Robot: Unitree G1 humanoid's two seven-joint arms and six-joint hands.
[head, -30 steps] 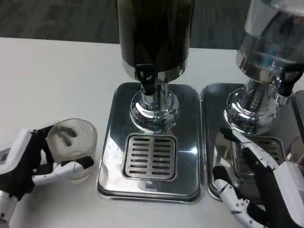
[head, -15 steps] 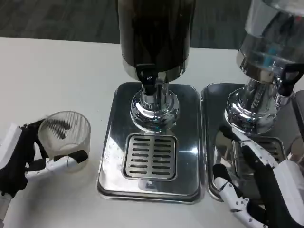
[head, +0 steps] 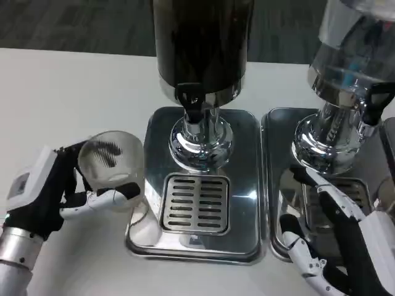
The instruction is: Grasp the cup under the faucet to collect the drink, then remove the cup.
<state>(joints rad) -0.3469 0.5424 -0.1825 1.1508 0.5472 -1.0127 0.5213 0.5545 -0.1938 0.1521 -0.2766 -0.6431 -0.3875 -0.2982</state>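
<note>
The left hand (head: 46,197) is gripping the ribbed cup (head: 114,166), fingers (head: 102,198) wrapping its wall. The right hand (head: 336,237) is holding nothing, fingers spreading apart. The frame edge is cutting off its lower part.

No readable text, label, brand, number or sign anywhere, whether on dispensers, trays, cup, hands or table.
</note>
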